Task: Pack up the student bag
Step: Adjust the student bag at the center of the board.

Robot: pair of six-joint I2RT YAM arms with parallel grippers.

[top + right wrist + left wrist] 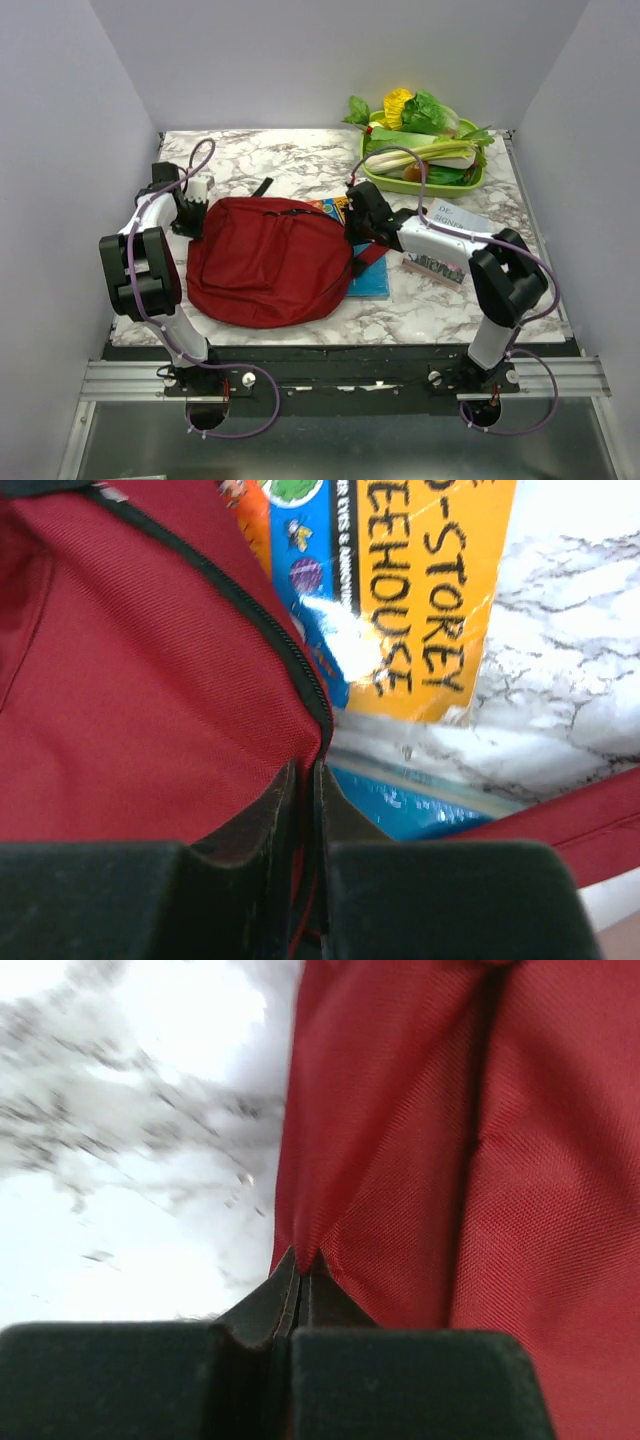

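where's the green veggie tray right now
In the top view, the green vegetable tray sits at the far right corner of the marble table, beyond and to the right of the red student bag.

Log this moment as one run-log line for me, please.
left pincer: shut on student bag left edge | right pincer: shut on its zip edge | book: outside bag

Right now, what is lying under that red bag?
A colourful book pokes out at the right edge of the red bag. Whatever else lies underneath is hidden by the fabric.
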